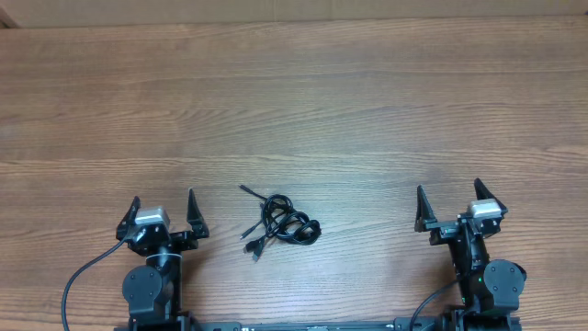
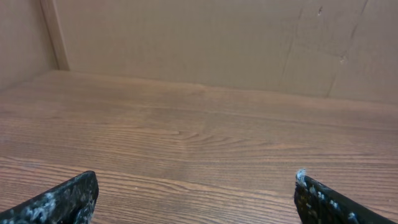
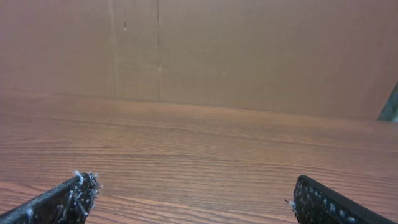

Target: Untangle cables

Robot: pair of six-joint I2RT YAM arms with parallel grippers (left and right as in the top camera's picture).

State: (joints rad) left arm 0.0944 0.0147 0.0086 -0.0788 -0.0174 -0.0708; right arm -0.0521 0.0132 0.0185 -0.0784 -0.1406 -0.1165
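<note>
I see thin black tangled cables point(image 1: 280, 223) on the wooden bench point(image 1: 294, 110) between left gripper point(image 1: 163, 199) and right gripper point(image 1: 449, 188), fingers wide, empty.

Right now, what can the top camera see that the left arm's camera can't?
Only the overhead view: the tangled cables lying between the left gripper and right gripper, touched by neither. Only the left wrist view: the cardboard wall face-on, and white specks on its own fingers. Both: the wooden table and the left gripper's jaws wide open.
</note>
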